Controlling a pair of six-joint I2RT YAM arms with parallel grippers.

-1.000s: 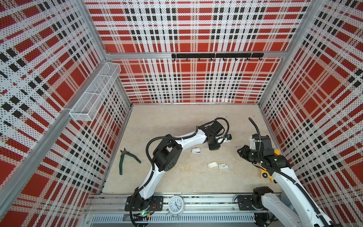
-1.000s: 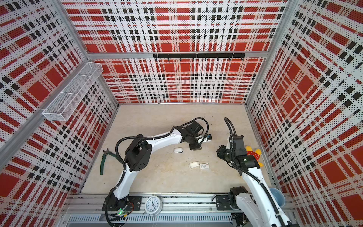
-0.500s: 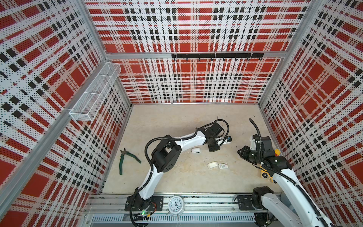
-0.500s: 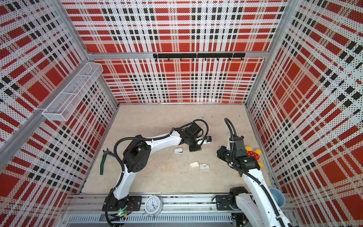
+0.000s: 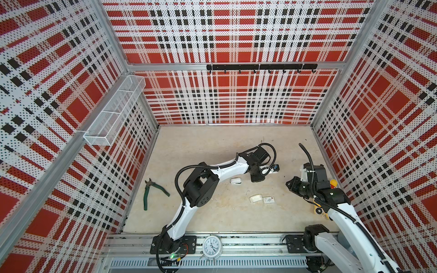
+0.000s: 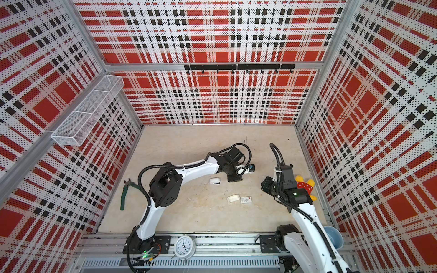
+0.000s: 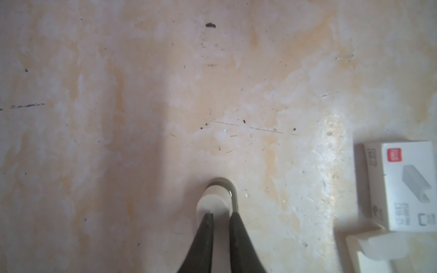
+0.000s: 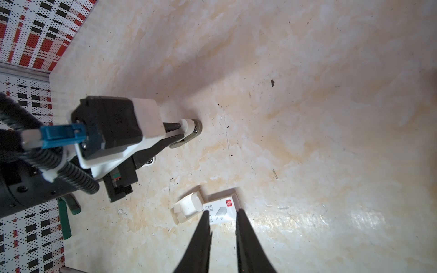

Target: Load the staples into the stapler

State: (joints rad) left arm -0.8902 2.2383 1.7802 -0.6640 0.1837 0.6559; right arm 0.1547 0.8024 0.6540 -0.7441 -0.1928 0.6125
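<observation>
The left pincer (image 7: pixel 220 215) is clamped on what I take to be the stapler (image 7: pixel 211 203), held end-on to the counter (image 8: pixel 307 118). To load well, it should keep that steady with the magazine exposed. The right pincer (image 8: pixel 222 211), narrowly parted and empty above the printed sleeve (image 8: pixel 223 203), should then come down squarely on one strip. The small white tray (image 8: pixel 175 216) just beside the sleeve shows only white card pieces; I cannot make out the staples in it or in the sleeve. The wire basket (image 5: pixel 113 113) on the wall shows nothing inside.
</observation>
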